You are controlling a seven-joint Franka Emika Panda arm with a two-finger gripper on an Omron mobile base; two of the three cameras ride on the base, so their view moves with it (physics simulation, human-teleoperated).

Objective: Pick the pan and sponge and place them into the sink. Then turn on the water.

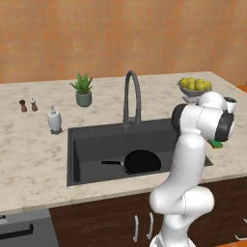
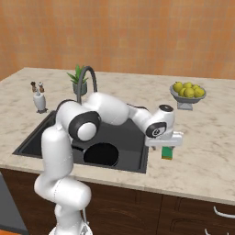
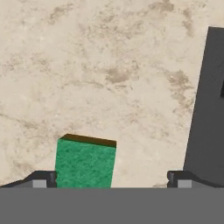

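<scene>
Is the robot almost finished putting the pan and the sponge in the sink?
About halfway. The pan already lies in the sink. The sponge sits on the counter beside the sink, and the open gripper hangs right over it, not gripping yet. Left: grab the sponge, drop it in, then turn on the faucet; no water runs.

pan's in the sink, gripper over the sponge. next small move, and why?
Probably shift sideways to centre on the sponge, then descend. The gripper is open above the counter, but the sponge sits against one fingertip, not midway. The pan already lies in the sink.
</scene>
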